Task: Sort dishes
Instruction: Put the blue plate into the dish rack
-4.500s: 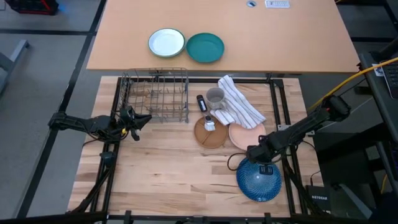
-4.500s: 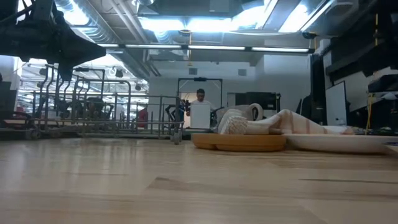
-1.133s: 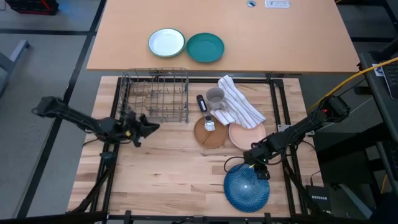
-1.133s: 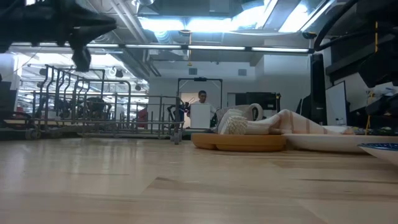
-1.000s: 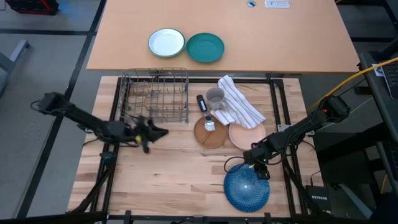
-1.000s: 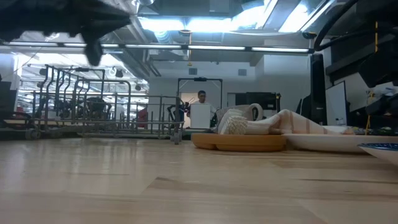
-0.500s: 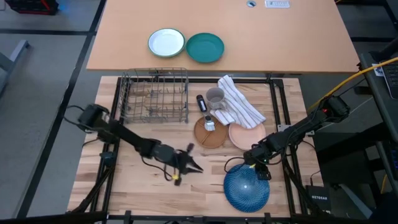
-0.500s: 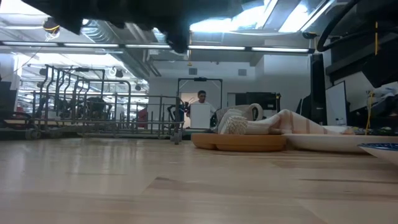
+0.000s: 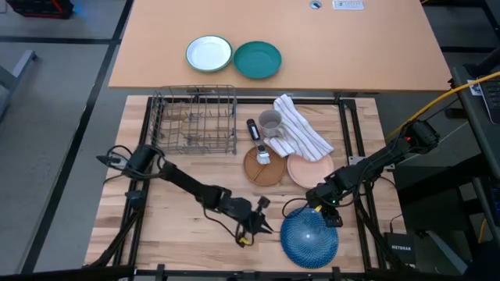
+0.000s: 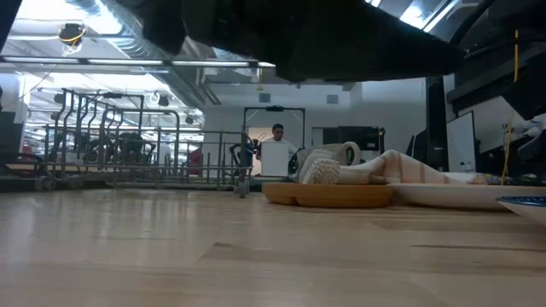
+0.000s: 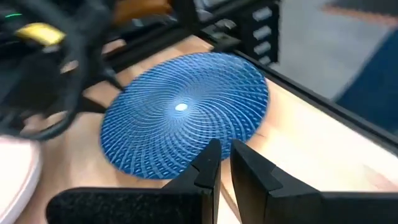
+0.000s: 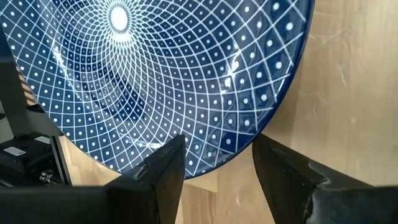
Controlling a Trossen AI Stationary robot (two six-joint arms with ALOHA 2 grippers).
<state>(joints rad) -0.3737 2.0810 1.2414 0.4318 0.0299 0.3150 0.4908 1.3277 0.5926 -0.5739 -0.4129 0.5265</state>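
My left hand (image 9: 262, 226), fingers nearly closed and empty, sits beside the dark blue dotted plate (image 9: 309, 238). My right hand (image 9: 319, 204) hangs wide at its rim. Next I'd open left and grip that rim.

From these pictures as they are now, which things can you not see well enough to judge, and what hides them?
- Low view: the blue dotted plate is cut off by the right edge; only a sliver shows.
- Low view: a dark blurred arm fills the top, so neither gripper can be told there.
- High view: the small object on the wooden plate is too small to name.
- High view: the striped towel covers part of the pink plate.
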